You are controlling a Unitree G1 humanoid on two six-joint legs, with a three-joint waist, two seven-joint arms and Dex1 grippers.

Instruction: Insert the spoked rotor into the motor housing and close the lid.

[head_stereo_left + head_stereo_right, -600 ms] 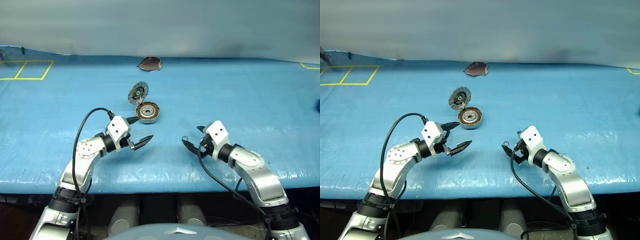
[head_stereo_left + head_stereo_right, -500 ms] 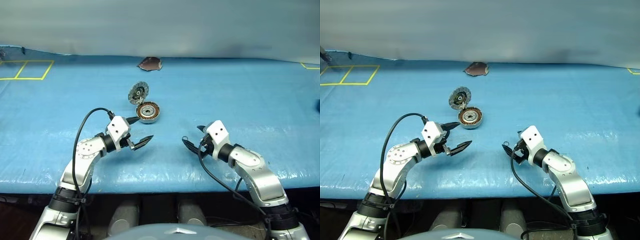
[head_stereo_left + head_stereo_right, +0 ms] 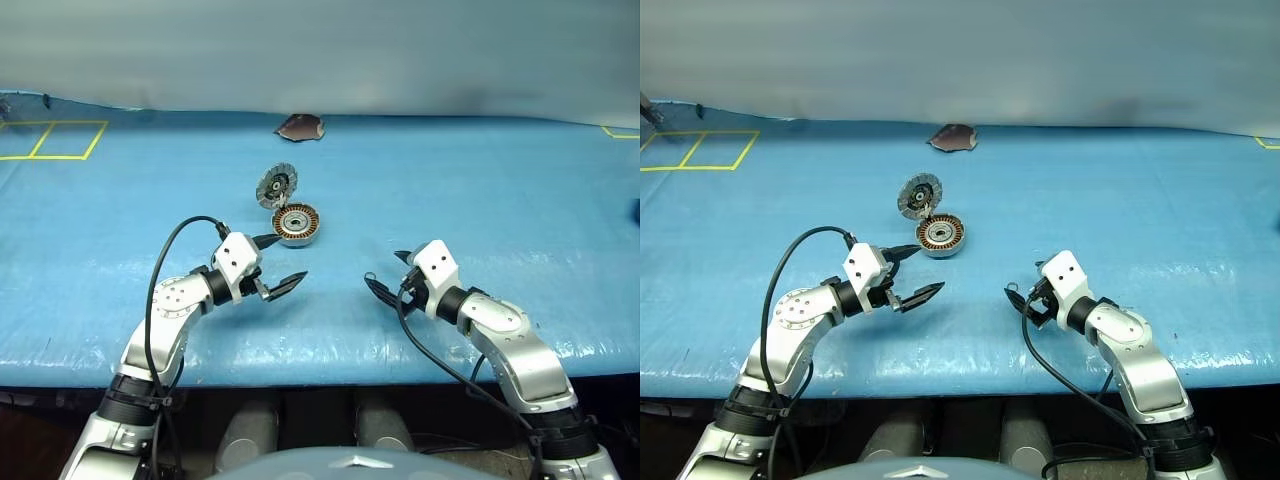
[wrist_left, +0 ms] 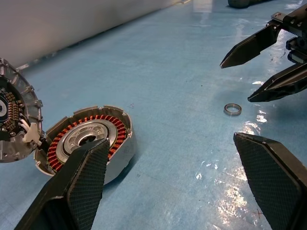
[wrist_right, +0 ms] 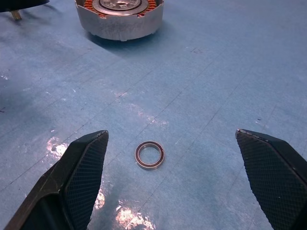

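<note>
A motor assembly job is pictured at its very start on a blue-covered table (image 3: pixel 480 180). The motor housing (image 3: pixel 296 223) is seen lying open near the middle of the table, its copper-orange winding ring exposed and nothing seated inside, while the lid (image 3: pixel 277 185) is stood up behind it, joined at the rim and showing its ribbed grey inner face. The spoked rotor (image 5: pixel 149 155), which appears here as a small thin metal ring, is left flat on the cover, well apart from the housing and just ahead of the right gripper (image 3: pixel 385 277), whose fingers are spread wide and empty on either side of it without contact. The left gripper (image 3: pixel 280 262) is likewise held open and empty beside the housing. Pick-up, insertion and closing of the lid are judged still to be done. No brand, label or legible writing can be made out on any part.
</note>
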